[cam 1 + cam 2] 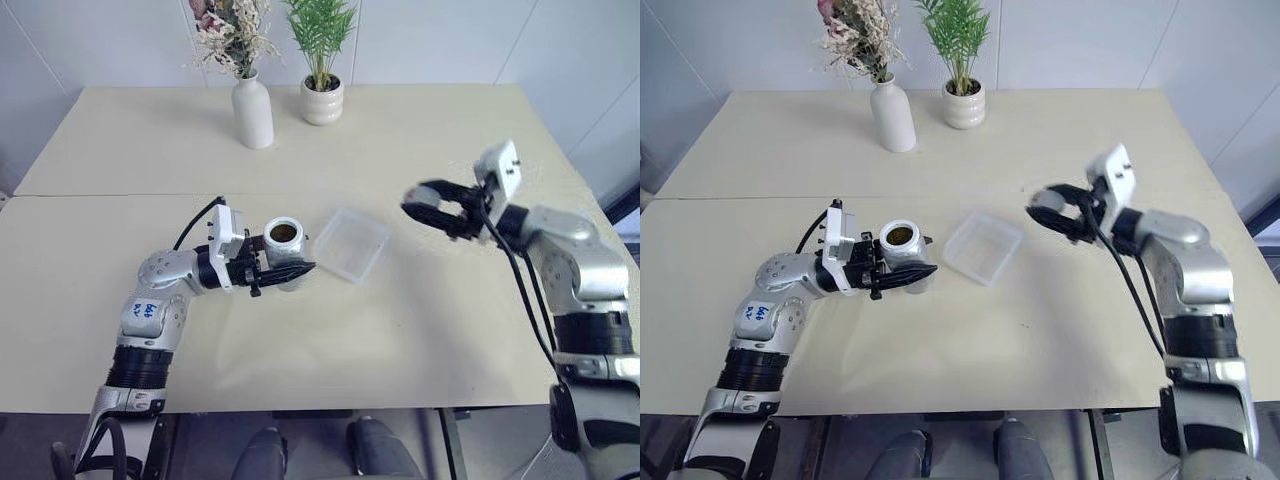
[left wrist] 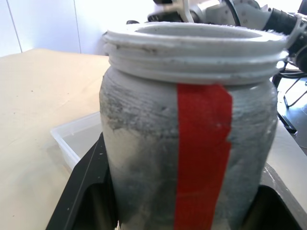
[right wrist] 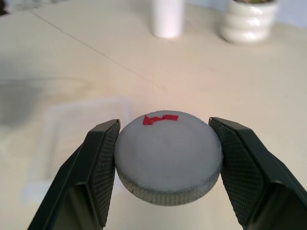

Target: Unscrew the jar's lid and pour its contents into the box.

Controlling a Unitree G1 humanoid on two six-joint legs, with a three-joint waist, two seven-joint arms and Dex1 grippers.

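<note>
The jar (image 1: 284, 243) is held upright and uncapped above the table's left centre, and my left gripper (image 1: 292, 262) is shut on its body. A red strip runs down the side of the jar (image 2: 192, 143) in the left wrist view. Something brownish, the contents (image 1: 284, 233), shows down inside its mouth. The box (image 1: 351, 243), clear and shallow, lies on the table just right of the jar. Further right, above the table, my right gripper (image 1: 422, 205) is shut on the lid (image 3: 169, 155), a round grey cap with a small red mark, gripped by its rim.
A white vase (image 1: 252, 112) of dried flowers and a white pot (image 1: 322, 100) with a green plant stand at the back centre. A seam (image 1: 120, 195) crosses the table (image 1: 420, 330) from side to side. The table's right edge lies near my right arm.
</note>
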